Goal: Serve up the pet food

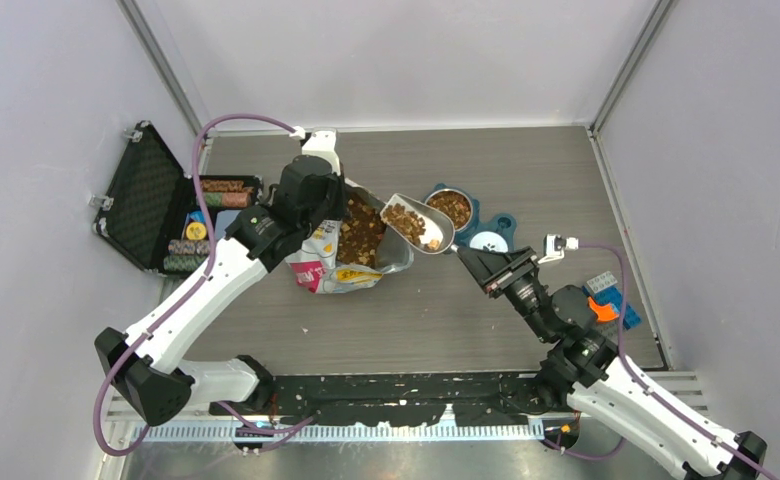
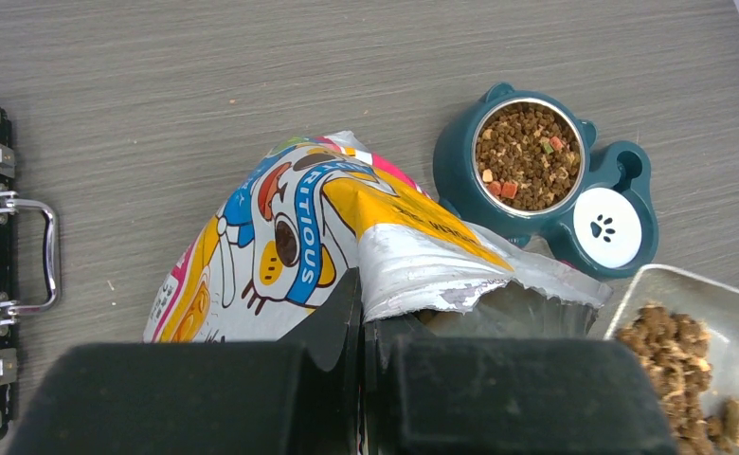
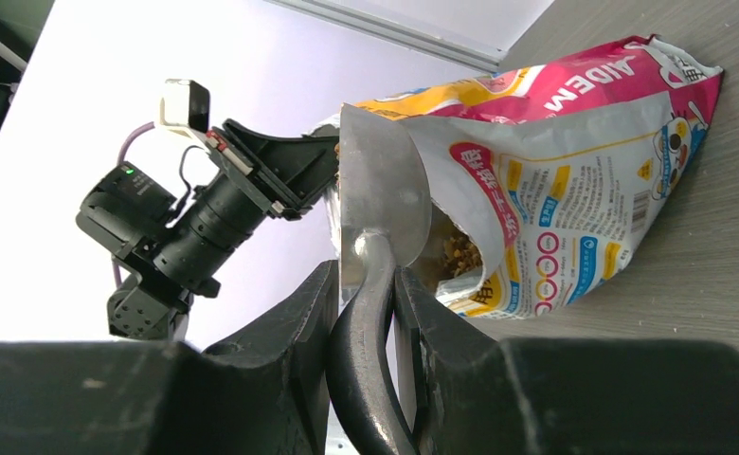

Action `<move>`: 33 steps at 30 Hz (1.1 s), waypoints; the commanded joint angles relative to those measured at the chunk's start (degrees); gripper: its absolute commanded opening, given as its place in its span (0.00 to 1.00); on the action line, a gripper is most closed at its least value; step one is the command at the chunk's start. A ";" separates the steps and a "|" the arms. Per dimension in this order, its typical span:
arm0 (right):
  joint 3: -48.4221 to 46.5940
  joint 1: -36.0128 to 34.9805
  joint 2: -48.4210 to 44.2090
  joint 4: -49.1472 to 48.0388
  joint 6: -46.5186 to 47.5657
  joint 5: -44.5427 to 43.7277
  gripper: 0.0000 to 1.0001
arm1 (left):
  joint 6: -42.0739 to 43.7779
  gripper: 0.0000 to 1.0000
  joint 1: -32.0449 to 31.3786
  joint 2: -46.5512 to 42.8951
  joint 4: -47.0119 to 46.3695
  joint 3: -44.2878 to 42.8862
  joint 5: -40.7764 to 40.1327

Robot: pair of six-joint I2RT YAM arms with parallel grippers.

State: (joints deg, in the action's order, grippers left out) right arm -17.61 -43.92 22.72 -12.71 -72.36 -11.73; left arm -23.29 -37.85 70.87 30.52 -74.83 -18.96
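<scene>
Grey wood-grain table (image 1: 526, 170) under white walls: from above, the scoop (image 1: 444, 233) hangs at centre frame, loaded with pet food (image 1: 406, 222), between the open bag (image 1: 341, 268) and the bowl (image 1: 472, 205) up-right of it. Left wrist view: the left gripper (image 2: 360, 299) is pinched tight on the bag's torn rim, and the bowl at upper right already holds some food. Right wrist view: the right gripper (image 3: 366, 282) clamps the scoop's handle. Best to carry the scoop level over the bowl and then tip it slowly, so nothing spills.

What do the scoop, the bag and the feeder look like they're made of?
The scoop looks like bare metal, steel or aluminium, with a dull grey sheen. The bag seems to be printed plastic film lined with foil: its torn inside is silvery and crinkled. The feeder is probably glossy teal plastic, holding a shiny metal bowl.
</scene>
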 commanded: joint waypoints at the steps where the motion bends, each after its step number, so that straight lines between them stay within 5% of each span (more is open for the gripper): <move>1: -5.20 0.56 -1.24 -2.36 0.05 -0.79 0.05 | 0.54 0.00 0.49 -0.40 -4.75 -3.33 -0.33; 20: -13.63 8.65 4.04 1.16 1.85 2.73 0.05 | 0.00 0.00 0.62 -0.98 -5.51 -2.13 -0.24; 33: -14.63 20.78 13.35 3.83 4.08 7.70 0.05 | 1.23 0.00 0.58 -5.07 -8.12 2.13 1.52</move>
State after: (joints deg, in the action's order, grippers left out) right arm -30.15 -25.74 33.78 -6.66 -69.45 -6.17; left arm -23.22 -37.69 69.12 28.95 -72.73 -17.32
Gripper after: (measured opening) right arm 0.326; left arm 0.011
